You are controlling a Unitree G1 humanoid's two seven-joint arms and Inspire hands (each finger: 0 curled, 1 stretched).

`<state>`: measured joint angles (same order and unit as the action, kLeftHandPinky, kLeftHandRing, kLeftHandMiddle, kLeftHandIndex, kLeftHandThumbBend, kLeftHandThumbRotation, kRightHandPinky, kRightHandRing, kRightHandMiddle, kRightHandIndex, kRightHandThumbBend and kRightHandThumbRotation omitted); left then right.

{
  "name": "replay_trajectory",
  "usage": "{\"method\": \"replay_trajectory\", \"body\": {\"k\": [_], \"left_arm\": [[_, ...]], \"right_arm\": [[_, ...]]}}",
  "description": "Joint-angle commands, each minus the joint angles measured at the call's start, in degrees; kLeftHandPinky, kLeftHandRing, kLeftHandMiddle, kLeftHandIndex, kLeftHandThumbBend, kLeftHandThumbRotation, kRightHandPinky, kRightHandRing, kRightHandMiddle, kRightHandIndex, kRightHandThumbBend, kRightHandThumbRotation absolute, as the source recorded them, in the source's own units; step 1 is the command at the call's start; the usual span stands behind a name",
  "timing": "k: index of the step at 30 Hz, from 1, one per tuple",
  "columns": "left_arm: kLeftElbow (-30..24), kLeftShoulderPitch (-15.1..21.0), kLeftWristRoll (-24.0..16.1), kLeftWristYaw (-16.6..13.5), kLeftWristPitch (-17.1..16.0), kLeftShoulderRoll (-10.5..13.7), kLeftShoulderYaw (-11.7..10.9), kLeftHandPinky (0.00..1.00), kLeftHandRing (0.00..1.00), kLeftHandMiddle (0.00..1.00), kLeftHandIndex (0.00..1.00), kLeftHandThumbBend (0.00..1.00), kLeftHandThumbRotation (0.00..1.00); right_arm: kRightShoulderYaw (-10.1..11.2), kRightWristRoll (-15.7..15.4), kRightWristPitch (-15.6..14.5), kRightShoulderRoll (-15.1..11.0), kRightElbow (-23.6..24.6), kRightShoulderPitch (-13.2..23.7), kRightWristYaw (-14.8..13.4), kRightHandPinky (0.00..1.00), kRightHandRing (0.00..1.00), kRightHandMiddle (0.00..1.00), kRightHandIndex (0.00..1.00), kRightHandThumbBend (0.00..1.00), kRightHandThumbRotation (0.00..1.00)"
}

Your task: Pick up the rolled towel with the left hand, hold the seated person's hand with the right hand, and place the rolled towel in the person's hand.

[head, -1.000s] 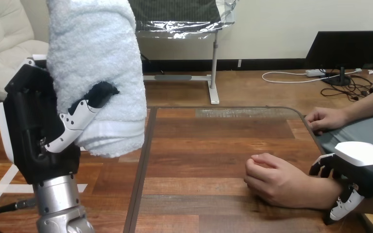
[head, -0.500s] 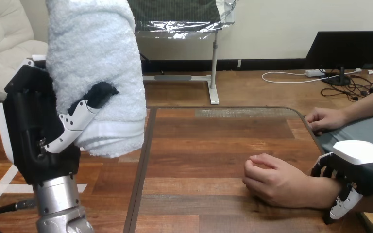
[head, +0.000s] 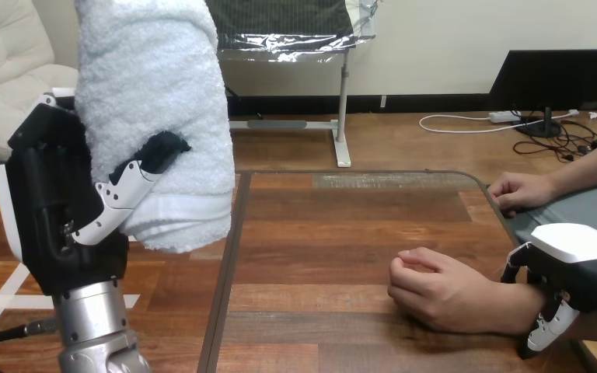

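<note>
Pickup done: left hand [head: 62, 210] grips the rolled towel [head: 151, 116], upright, high above the table [head: 319, 233]. Right hand [head: 571, 272] is closing round the person's wrist [head: 513, 299]; the person's nearer hand [head: 435, 289] rests curled on the table, well apart from the towel. Placing remains.

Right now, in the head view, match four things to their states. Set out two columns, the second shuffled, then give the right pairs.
1 rolled towel
2 left hand
3 right hand
4 person's nearer hand

A loosely closed, resting on the table
B fingers curled round the towel
C white, upright, held off the table
D fingers over and thumb under the person's wrist

Pairs: 1-C, 2-B, 3-D, 4-A.
</note>
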<state>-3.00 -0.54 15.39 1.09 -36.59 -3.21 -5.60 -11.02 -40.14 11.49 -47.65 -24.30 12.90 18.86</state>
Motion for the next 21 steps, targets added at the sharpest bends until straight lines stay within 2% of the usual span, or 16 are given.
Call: {"method": "replay_trajectory", "body": {"k": [1, 9, 13, 21], "left_arm": [[-3.5, 1.7, -0.2, 0.0, 0.1, -0.7, 0.0, 0.2, 0.26, 0.33, 0.38, 0.52, 0.0], [-3.3, 1.7, -0.4, 0.2, -0.1, -0.5, 0.0, 0.2, 0.26, 0.33, 0.38, 0.52, 0.0], [-3.2, 1.7, -0.2, 0.2, -0.2, -0.6, 0.0, 0.21, 0.26, 0.33, 0.38, 0.52, 0.0], [-3.4, 1.6, 0.2, 0.3, 0.0, -0.7, 0.1, 0.21, 0.26, 0.33, 0.38, 0.52, 0.0]], "right_arm": [[-1.8, -1.1, -0.4, -0.9, -2.6, 0.3, -0.2, 0.19, 0.3, 0.42, 0.6, 0.93, 0.07], [-2.1, -1.1, -0.1, -0.8, -2.4, 0.2, -0.5, 0.22, 0.32, 0.44, 0.57, 0.93, 0.07], [-2.2, -1.1, -0.4, -0.6, -2.3, 0.2, -0.2, 0.2, 0.29, 0.4, 0.56, 0.93, 0.07], [-2.3, -0.9, 0.9, -0.3, -3.3, 0.3, -1.1, 0.11, 0.19, 0.3, 0.53, 0.94, 0.06]]}}
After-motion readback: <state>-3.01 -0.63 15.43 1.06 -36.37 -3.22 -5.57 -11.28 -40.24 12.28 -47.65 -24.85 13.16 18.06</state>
